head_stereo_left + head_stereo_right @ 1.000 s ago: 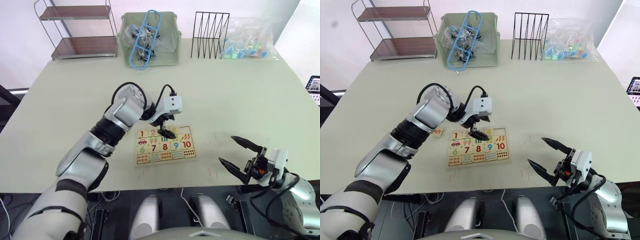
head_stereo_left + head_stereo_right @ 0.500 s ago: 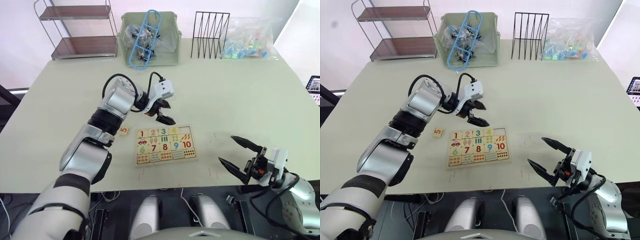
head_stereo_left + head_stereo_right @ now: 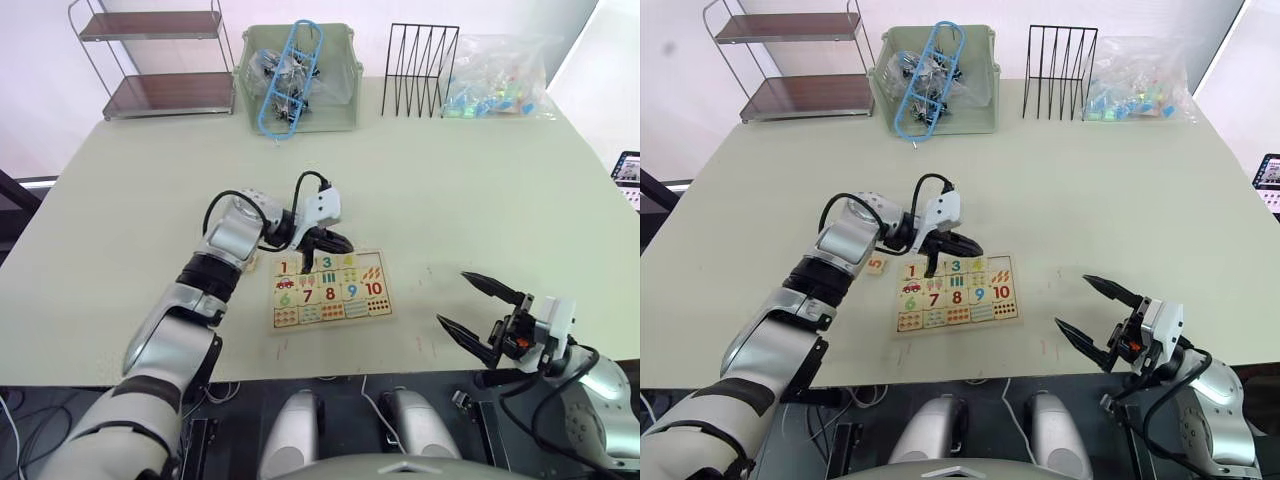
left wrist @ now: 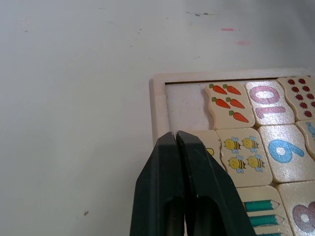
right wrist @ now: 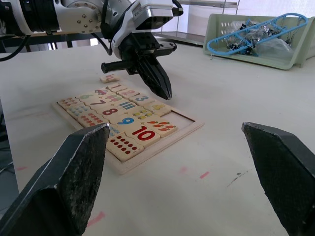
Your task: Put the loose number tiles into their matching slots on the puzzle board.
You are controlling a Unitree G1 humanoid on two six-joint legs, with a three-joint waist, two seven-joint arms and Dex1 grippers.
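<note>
The puzzle board (image 3: 955, 294) lies flat on the pale surface (image 3: 1120, 200), near its front edge. Its upper row shows tiles 1 to 4 seated; the end slot (image 4: 184, 105) beside the carrots tile is bare wood. The left hand (image 3: 962, 243) hovers just over that upper row, its two black fingers (image 4: 172, 196) pressed together and gripping nothing. The loose tile numbered 5 (image 3: 876, 265) sits on the surface just off the board's left edge, apart from it. The right hand (image 3: 1102, 318) hangs off to the board's right, fingers spread wide and empty.
</note>
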